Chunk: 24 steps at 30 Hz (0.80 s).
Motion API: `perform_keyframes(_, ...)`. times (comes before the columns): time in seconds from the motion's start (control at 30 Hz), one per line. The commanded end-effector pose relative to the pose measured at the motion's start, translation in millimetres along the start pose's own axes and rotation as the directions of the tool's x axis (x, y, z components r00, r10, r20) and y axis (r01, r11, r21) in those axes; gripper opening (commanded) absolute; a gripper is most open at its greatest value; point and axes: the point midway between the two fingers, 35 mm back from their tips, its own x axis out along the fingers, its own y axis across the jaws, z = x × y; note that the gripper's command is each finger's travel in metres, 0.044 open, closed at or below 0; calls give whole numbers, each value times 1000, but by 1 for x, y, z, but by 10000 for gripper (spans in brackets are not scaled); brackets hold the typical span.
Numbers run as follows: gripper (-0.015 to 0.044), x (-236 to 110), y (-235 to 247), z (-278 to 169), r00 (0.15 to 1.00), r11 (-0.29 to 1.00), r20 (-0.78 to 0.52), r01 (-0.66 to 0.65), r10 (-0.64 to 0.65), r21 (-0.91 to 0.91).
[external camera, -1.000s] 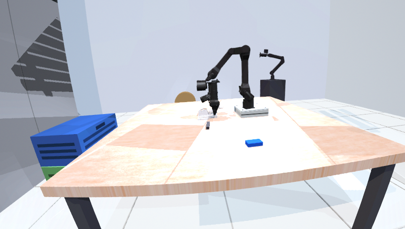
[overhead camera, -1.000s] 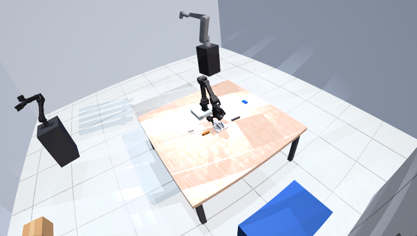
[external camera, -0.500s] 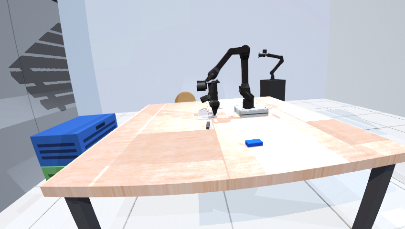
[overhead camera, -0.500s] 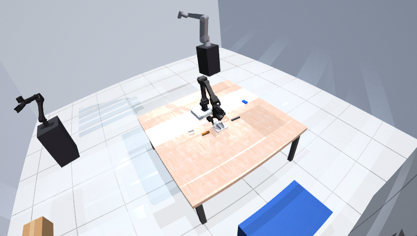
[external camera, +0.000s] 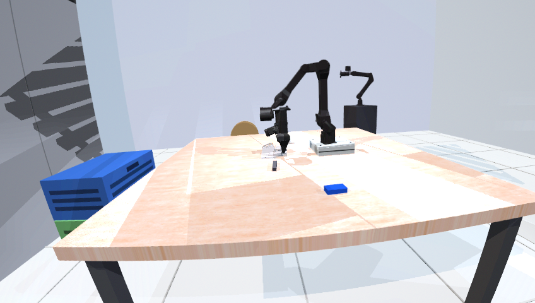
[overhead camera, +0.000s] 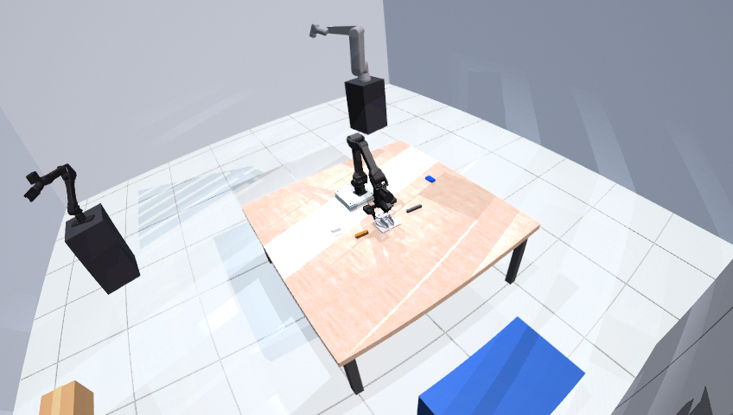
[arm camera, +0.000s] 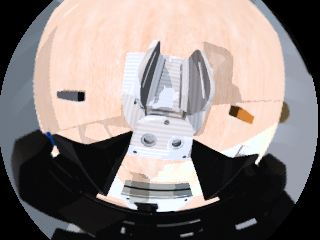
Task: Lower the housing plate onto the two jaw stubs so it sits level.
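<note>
My gripper [overhead camera: 379, 213] [external camera: 284, 152] [arm camera: 161, 138] points down at the near end of the jaw assembly, its fingers on the two sides of the housing plate. It is shut on the housing plate [arm camera: 161, 149], a pale plate with two round holes. The two jaws [arm camera: 150, 77] [arm camera: 204, 82] stand side by side on a white ribbed base [arm camera: 131, 80]. The plate is low, at the jaws' near ends. The fingers and glare hide the stubs and pins, so I cannot tell whether the plate touches them or is fully level.
A dark bar [overhead camera: 414, 207] [external camera: 274, 165] [arm camera: 71, 95] and an orange block [overhead camera: 361, 233] [arm camera: 241, 114] lie on opposite sides of the assembly. A blue block [overhead camera: 430, 178] [external camera: 335, 189] lies farther off. A small white piece [overhead camera: 335, 231] lies beyond the orange block. My arm's white mount [external camera: 332, 147] stands behind.
</note>
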Motion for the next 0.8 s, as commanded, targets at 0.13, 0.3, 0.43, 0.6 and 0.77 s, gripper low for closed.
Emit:
perform_keyframes(0.13,351,3,0,0,1000,1000,0,3,-3,-5)
perform_keyframes(0.3,351,3,0,0,1000,1000,0,3,-3,-5)
perform_keyframes(0.43,351,5,0,0,1000,1000,0,3,-3,-5)
perform_keyframes(0.6,351,5,0,0,1000,1000,0,3,-3,-5)
perform_keyframes(0.77,351,6,0,0,1000,1000,0,3,-3,-5)
